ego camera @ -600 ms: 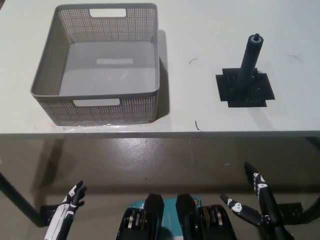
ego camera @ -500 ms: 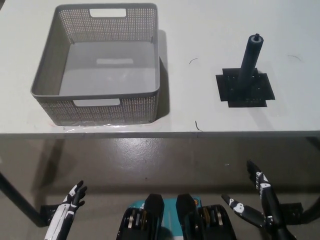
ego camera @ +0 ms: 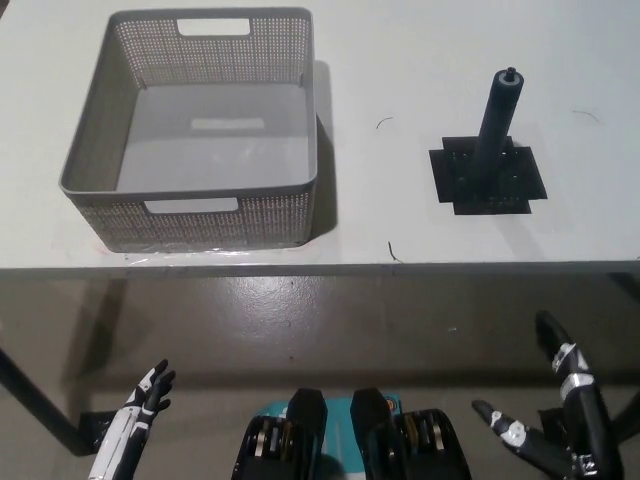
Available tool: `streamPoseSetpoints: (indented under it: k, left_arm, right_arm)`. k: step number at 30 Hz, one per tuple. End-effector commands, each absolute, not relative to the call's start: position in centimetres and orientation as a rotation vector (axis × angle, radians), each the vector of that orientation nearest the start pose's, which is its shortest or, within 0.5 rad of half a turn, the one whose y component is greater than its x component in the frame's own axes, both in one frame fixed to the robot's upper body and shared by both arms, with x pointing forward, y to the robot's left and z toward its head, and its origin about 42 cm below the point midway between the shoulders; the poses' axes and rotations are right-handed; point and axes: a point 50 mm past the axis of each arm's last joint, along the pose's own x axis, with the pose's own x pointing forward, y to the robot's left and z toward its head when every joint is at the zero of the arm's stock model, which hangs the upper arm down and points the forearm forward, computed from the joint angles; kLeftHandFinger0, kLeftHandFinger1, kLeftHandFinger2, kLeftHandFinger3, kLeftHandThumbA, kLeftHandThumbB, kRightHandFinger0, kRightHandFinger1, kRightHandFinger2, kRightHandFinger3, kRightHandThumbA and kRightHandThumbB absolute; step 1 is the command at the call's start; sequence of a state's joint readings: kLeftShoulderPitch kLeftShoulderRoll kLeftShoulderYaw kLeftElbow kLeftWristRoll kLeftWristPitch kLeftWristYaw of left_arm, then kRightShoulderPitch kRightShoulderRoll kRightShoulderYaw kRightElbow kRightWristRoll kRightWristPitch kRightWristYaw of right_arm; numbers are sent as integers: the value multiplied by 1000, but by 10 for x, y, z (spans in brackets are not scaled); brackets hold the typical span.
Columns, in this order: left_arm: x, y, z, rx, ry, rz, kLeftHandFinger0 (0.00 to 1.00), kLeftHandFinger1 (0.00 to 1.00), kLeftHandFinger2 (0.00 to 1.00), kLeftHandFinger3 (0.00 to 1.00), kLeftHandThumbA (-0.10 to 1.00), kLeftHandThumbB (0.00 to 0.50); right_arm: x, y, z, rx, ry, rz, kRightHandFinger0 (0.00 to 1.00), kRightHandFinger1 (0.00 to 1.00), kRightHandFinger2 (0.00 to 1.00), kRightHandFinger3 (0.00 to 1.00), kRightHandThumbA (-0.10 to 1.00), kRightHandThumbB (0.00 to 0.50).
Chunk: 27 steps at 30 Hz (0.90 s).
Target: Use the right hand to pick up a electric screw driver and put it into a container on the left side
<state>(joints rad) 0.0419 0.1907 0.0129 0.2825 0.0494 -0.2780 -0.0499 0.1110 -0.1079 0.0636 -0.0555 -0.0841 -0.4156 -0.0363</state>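
Screwdriver [ego camera: 497,125] upright on pad (easy side grasp); right robot hand [ego camera: 560,435] splayed wide, empty, low; basket [ego camera: 195,205] left

No text or labels can be read

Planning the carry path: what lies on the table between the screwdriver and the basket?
Head view: bare white table between the electric screwdriver and grey basket, only small dark marks.

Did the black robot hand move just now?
Yes. The black right robot hand slid right in the picture and rose; the screwdriver stands untouched.
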Motion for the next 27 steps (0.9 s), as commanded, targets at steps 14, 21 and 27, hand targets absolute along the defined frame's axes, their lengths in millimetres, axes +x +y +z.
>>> streamPoseSetpoints:
  k: [14, 21, 27]
  left_arm:
    - [259, 290, 41, 252, -4, -55, 1000, 1000, 1000, 1000, 1000, 261]
    - [254, 290, 37, 249, 6, -49, 1000, 1000, 1000, 1000, 1000, 269]
    - [253, 289, 35, 242, 6, -54, 1000, 1000, 1000, 1000, 1000, 268]
  right_arm:
    - [341, -265, 181, -61, -520, -114, 1000, 1000, 1000, 1000, 1000, 286]
    - [381, -278, 187, -11, -433, -114, 1000, 1000, 1000, 1000, 1000, 304]
    - [410, -276, 190, -12, -397, -104, 1000, 1000, 1000, 1000, 1000, 314]
